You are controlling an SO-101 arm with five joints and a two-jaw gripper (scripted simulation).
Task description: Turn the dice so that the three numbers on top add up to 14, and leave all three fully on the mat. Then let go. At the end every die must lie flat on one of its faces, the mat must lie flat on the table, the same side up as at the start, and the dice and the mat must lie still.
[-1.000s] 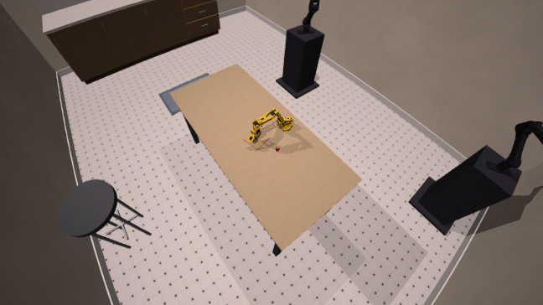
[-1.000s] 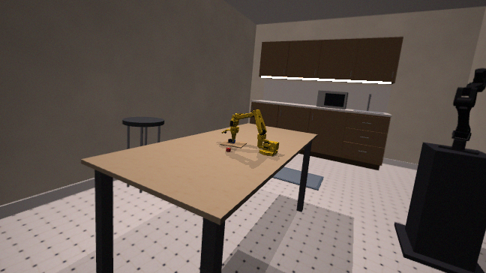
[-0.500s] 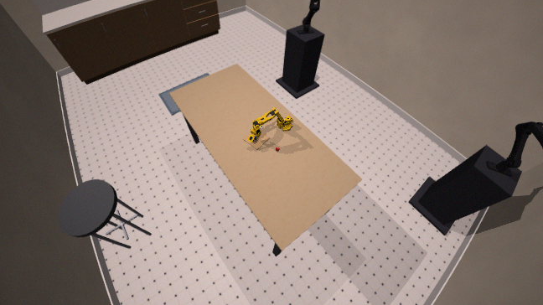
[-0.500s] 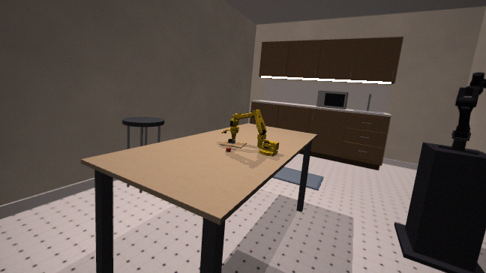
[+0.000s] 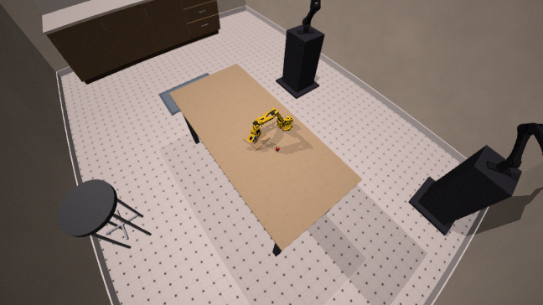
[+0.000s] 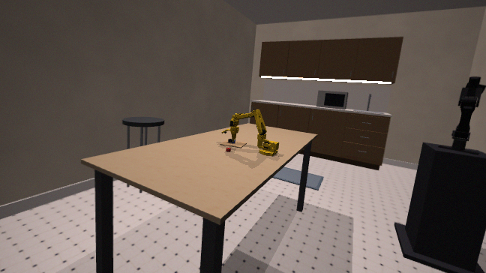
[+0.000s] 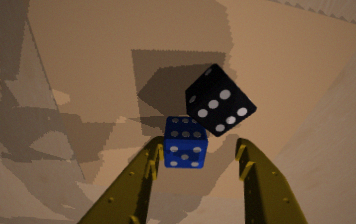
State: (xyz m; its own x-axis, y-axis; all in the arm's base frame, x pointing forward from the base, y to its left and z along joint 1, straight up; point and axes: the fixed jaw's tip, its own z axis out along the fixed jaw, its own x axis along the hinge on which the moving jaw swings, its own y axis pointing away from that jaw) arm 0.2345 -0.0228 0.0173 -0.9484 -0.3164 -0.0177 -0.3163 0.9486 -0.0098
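Note:
My gripper (image 5: 253, 140) (image 6: 232, 142) (image 7: 200, 143) is partly open over the tan mat (image 5: 258, 146) (image 6: 240, 145) (image 7: 285, 75). The blue die (image 7: 185, 153) is between the fingers, close to the left finger in the wrist view, with a gap to the right one. It shows a six face and a five face; which is on top is unclear. The black die (image 7: 218, 102) is just beyond the fingers, showing a six face and a narrow side. It overlaps the blue die's corner; contact is unclear. The red die (image 5: 277, 149) (image 6: 228, 149) rests on the table off the mat, its pips unreadable.
The wooden table (image 5: 293, 191) (image 6: 169, 171) carries the mat, the red die and the yellow arm's base (image 5: 287, 123) (image 6: 268, 148). The red die is beside the mat. The arm's shadow falls across the table and mat.

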